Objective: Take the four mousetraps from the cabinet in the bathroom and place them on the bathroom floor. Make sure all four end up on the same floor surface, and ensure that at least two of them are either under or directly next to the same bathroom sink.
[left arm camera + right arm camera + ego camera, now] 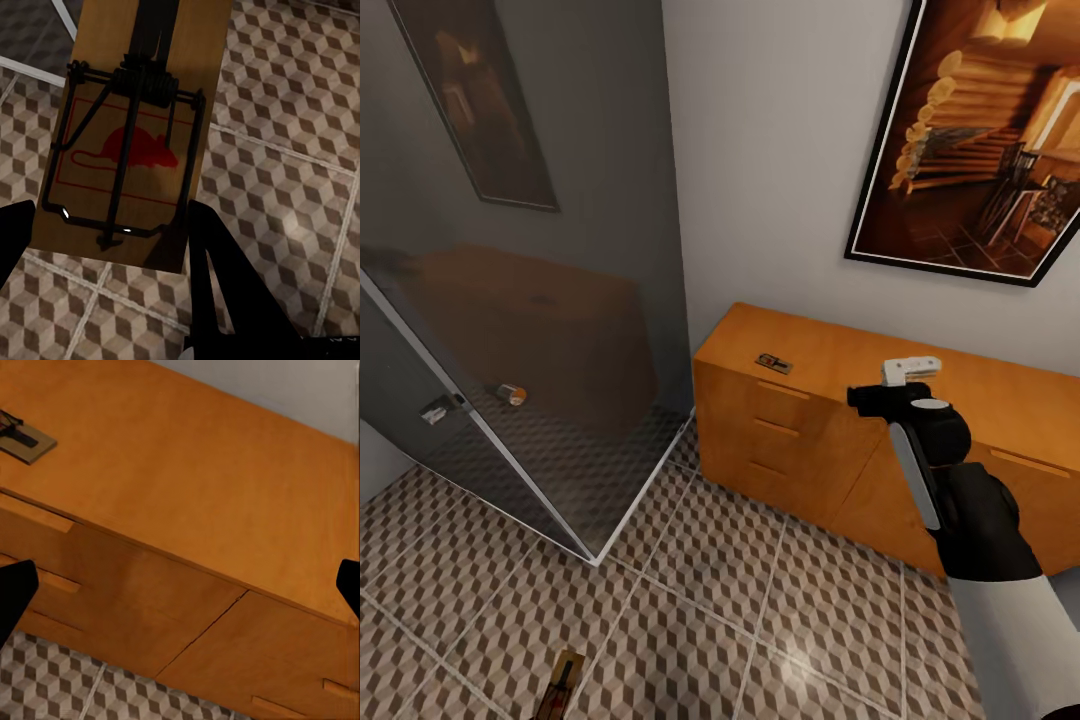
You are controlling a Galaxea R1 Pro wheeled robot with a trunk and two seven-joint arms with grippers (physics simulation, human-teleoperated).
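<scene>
I count two traps in sight, so I judge the job partly done with work left. One trap (773, 363) lies flat on top of the cabinet (830, 455), near its left end and close to the front edge; the right wrist view shows the same trap (21, 437) on the cabinet top (195, 487), well apart from my right gripper (180, 585). That gripper (905, 385) hovers over the cabinet top further right, fingers spread wide and empty. It is the next one to fetch.

The other trap (131, 142) fills the left wrist view, lying between the dark fingers (225, 285) of my left gripper (112, 247), over the tiled floor (292, 135). I can tell from these pictures that the fingers hold it and it does not yet rest on the tiles. In the head view the same trap (563, 683) shows at the bottom edge, well above the floor (760, 600). The other two traps and the sink I cannot account for here.

Room to move: the floor is open between the cabinet front and me. To the left stands the glass shower screen (540, 330), its corner near the cabinet's left end, so that gap is tight. The wall (780, 150) runs right behind the cabinet. The trap's nearness to the front edge should make the reach easy.
</scene>
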